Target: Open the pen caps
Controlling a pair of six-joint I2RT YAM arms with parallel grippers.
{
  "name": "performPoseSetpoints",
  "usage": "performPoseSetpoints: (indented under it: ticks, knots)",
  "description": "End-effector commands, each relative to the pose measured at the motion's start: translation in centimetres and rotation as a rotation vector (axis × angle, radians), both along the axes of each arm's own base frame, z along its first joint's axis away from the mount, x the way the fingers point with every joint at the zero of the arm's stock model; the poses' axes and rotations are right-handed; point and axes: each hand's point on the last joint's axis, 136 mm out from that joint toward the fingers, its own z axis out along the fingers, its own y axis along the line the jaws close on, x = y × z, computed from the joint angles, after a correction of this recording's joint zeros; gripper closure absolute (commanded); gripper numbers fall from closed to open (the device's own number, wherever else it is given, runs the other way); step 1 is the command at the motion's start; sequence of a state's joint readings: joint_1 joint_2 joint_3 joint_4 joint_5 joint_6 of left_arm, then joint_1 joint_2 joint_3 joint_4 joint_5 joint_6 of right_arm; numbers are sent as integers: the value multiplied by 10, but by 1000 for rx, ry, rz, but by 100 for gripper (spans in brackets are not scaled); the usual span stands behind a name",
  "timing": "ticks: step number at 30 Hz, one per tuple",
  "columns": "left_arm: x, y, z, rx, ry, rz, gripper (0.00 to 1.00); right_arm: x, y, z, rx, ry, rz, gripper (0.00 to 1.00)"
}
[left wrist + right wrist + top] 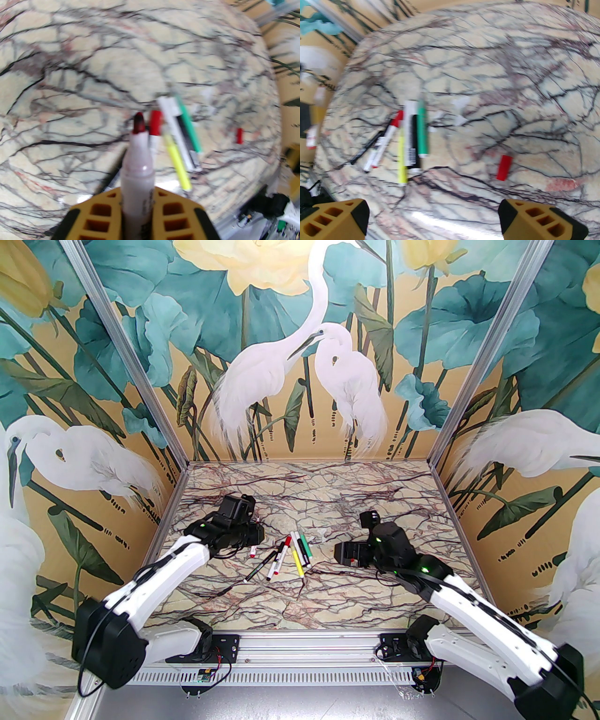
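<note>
My left gripper (137, 201): clamped on an uncapped white pen (138, 161) with a red tip; my right gripper (433, 211): jaws wide apart, empty, with a loose red pen cap (504, 167) lying on the bench (487, 70) just beyond it, apart from the other pens (410, 138) clustered mid-bench.

A veined marble tabletop (328, 493) lies below wall panels (422, 310) painted with white egrets, teal leaves and yellow blooms.
</note>
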State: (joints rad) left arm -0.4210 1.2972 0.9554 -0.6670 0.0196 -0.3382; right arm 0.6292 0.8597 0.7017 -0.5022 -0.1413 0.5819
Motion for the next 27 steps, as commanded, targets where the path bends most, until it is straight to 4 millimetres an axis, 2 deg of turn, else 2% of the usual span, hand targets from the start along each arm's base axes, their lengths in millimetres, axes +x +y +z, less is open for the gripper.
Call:
performPoseSetpoints:
  ticks: [1,11,19,27]
  knots:
    - [10,24,-21,124,25,75,98,-12,10,8,37,-17,87,0]
    - [43,47,-62,250,68,133,97,-14,8,14,34,-27,96,0]
    - [56,41,-84,246,55,95,96,-9,8,17,38,-35,72,1]
    - [59,37,-93,241,88,76,92,-7,1,12,13,-14,30,0]
